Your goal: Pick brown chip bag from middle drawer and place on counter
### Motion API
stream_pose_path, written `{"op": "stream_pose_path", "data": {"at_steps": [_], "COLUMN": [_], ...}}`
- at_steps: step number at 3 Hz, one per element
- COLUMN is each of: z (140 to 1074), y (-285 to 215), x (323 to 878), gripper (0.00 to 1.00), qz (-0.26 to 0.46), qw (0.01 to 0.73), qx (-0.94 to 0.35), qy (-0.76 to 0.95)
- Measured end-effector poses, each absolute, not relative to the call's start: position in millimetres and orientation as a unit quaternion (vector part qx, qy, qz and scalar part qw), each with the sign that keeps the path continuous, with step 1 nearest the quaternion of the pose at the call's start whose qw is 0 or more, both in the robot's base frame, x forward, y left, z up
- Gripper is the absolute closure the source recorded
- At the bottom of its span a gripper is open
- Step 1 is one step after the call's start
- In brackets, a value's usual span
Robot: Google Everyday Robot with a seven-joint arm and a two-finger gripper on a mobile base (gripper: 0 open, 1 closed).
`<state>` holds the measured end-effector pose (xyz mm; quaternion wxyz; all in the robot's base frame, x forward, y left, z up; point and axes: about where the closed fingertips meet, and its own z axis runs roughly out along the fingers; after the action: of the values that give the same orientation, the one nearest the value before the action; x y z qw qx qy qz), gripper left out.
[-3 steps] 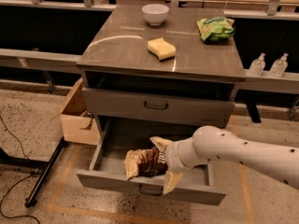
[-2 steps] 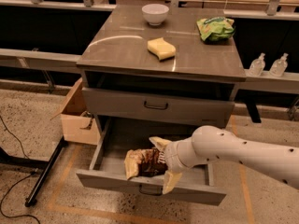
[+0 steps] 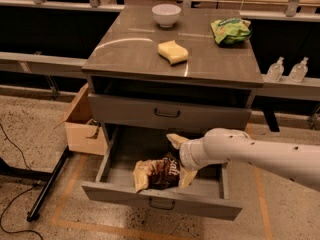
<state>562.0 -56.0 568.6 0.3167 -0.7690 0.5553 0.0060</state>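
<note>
Grasp stage. The arm enters from the right and reaches into the open drawer, the lower of the two in the cabinet. The claw sits low over the drawer floor, at the right end of the bag. Its fingers stand apart, one behind the bag's end and one in front, with the foil between them and no squeeze evident. The bag lies flat and crumpled near the front panel, lettering up.

For a sound grasp, the fingers should close across the bag's end, low enough to take both foil layers rather than only a loose fold. Foil is slippery and holds air, so a shallow pinch is likely to slide off. The lift should go straight up until the bag is above the drawer's front panel, then outward, since the closed drawer above overhangs the rear of the tray. The worktop already carries a sponge, a bowl and a green bag. Its near left part offers bare surface for the release.
</note>
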Motion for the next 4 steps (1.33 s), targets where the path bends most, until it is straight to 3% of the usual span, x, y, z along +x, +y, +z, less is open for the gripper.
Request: {"op": "stream_pose_path", "data": {"at_steps": [2, 4], "z": [544, 506], "y": [-62, -35], "x": [611, 639], "gripper": [0.00, 0.00], "qz": [-0.031, -0.025], "qw": [0.314, 0.318], "qx": [-0.768, -0.785], "qy": [0.558, 0.531]}}
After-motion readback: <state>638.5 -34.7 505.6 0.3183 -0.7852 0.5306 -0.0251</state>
